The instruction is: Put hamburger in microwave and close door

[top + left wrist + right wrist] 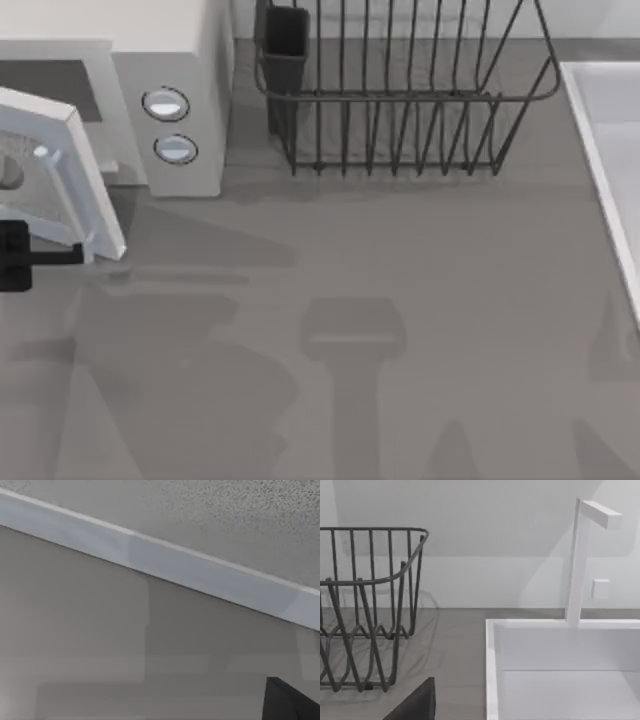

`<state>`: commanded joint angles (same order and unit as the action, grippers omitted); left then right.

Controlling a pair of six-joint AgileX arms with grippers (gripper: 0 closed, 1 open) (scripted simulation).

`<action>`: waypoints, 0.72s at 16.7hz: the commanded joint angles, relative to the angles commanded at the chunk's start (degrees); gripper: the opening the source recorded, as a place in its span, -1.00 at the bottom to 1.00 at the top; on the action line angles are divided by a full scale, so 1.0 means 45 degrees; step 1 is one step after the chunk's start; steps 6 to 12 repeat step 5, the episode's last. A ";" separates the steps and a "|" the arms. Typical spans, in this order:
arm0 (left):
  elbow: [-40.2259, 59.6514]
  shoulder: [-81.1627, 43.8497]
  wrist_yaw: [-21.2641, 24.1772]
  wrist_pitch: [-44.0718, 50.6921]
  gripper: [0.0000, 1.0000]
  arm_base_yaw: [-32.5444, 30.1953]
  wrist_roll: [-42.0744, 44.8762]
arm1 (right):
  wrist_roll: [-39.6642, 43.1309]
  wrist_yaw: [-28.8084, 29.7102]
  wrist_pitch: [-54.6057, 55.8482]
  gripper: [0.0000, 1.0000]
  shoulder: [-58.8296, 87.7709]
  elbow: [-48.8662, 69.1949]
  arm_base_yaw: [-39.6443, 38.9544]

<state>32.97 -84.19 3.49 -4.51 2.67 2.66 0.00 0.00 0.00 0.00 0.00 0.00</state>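
Note:
The white microwave (185, 60) stands at the back left, its two round buttons (165, 103) facing up on the side panel. Its door (85, 175) is swung partway out, its free edge toward the table's front. My left gripper (55, 256) sits at the far left edge, a black part of it reaching to the door's lower corner. In the left wrist view the door's white frame (165, 562) and speckled window (225, 510) are very close. A dark part of my right gripper (415, 705) shows in the right wrist view. The hamburger is out of view.
A black wire dish rack (400, 100) with a dark cup holder (285, 45) stands at the back centre. A white sink (610, 160) runs along the right edge, with its faucet (577, 560) behind. The arms cast shadows on the grey table (400, 300).

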 joint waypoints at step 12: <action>0.0906 -0.1262 -0.0083 -0.0666 -1.00 -0.0126 -0.0073 | 0.0000 0.0000 0.0000 1.00 0.0000 0.0000 0.0000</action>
